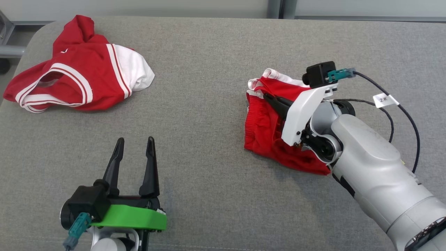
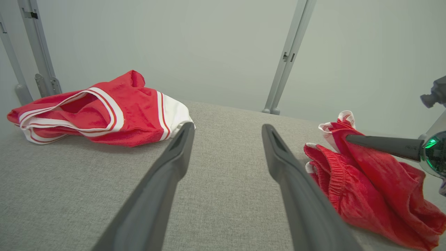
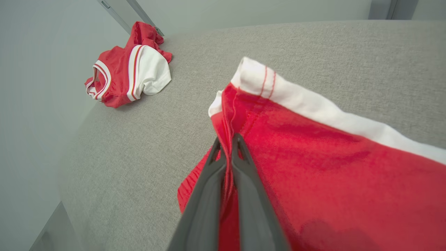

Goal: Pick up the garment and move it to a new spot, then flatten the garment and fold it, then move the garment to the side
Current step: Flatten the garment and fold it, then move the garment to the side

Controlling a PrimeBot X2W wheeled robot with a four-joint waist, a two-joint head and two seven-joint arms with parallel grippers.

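Note:
The garment (image 1: 264, 129) is a crumpled pair of red shorts with white trim, lying right of centre on the grey padded table (image 1: 209, 62). My right gripper (image 1: 266, 97) reaches over it from the lower right and is shut on a red fold near the white hem. The right wrist view shows that pinch, with cloth (image 3: 313, 167) squeezed between the closed tips of my right gripper (image 3: 226, 139). My left gripper (image 1: 135, 139) stands open at the lower left, nothing between its fingers. In the left wrist view my left gripper (image 2: 227, 127) points across the table, with the shorts (image 2: 366, 188) to its right.
A second piece of clothing, a red jersey with white stripes and a white sleeve (image 1: 80, 73), lies bunched at the table's far left corner, also seen as the jersey (image 2: 104, 108) and the jersey (image 3: 129, 69). Metal frame posts (image 2: 289, 55) rise behind the table's back edge.

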